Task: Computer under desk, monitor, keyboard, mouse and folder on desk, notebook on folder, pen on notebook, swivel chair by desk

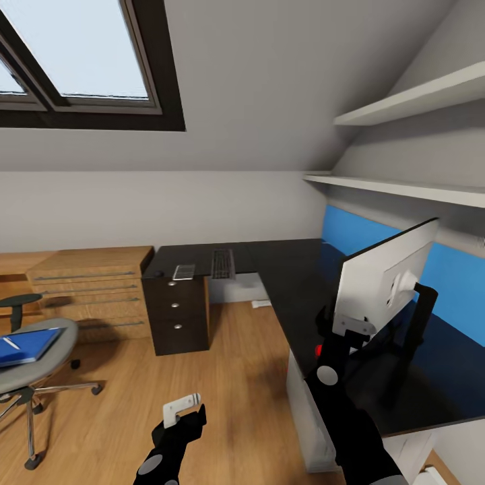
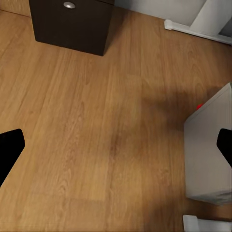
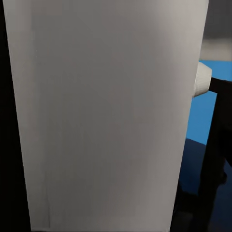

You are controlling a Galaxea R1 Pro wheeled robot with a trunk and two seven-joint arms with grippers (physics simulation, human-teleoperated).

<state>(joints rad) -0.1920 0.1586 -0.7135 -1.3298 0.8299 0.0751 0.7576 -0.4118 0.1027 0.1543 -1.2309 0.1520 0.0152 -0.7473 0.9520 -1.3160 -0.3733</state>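
Observation:
The white-backed monitor [image 1: 387, 276] stands tilted on the black L-shaped desk [image 1: 296, 276], its dark stand toward the blue wall. My right gripper [image 1: 350, 328] is open at the monitor's lower left edge; the right wrist view is pressed close against the monitor's back [image 3: 111, 116]. On the far wing of the desk lie the keyboard [image 1: 223, 264], a pale flat notebook [image 1: 183, 271] and the small dark mouse [image 1: 159, 274]. The blue folder [image 1: 27, 345] with a white pen [image 1: 10, 343] on it rests on the swivel chair [image 1: 34, 367]. The grey computer [image 2: 208, 150] stands under the desk. My left gripper [image 1: 183, 409] hangs open over the floor.
A dark drawer unit [image 1: 176, 313] stands under the desk's far wing, with a wooden dresser [image 1: 94, 283] to its left. Two white shelves [image 1: 404, 188] jut out above the monitor. Wooden floor spreads between the chair and the desk.

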